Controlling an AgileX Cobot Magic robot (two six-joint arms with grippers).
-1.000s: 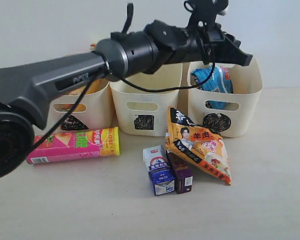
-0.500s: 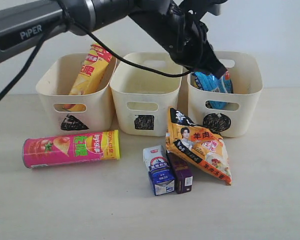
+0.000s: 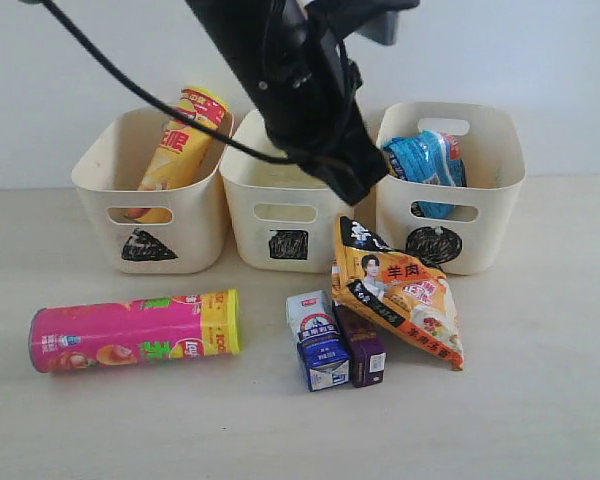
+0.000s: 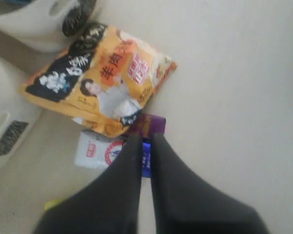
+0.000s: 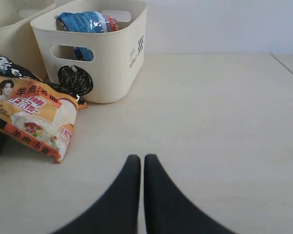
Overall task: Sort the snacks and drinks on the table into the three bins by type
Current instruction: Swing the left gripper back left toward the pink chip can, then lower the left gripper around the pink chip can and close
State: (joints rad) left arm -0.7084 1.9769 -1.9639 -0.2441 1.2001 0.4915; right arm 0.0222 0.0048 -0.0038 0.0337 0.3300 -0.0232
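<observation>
My left gripper [image 3: 350,185] hangs shut and empty in front of the middle bin [image 3: 280,215], above the orange-black bag [image 3: 400,290]. In the left wrist view that gripper [image 4: 145,139] sits over the purple carton [image 4: 149,124] and the white-and-blue carton [image 4: 100,151], with the orange-black bag [image 4: 102,83] beyond. The two cartons [image 3: 317,340] [image 3: 362,345] stand side by side on the table [image 3: 540,400]. The pink-yellow canister [image 3: 135,330] lies on its side at the left. The yellow-red canister [image 3: 180,140] leans in the triangle bin [image 3: 150,190]. The blue bag [image 3: 425,165] is in the circle bin [image 3: 480,210]. My right gripper [image 5: 138,158] is shut and empty, low over bare table.
The three bins stand in a row at the back against a pale wall. The left arm's black cable loops over the middle bin. In the right wrist view the circle bin [image 5: 102,58] and the orange-black bag [image 5: 31,114] lie ahead of the gripper, with bare table beside them.
The left arm has swung back from over the circle bin to in front of the middle bin. The pink-yellow canister has rolled a little toward the front edge of the table.
</observation>
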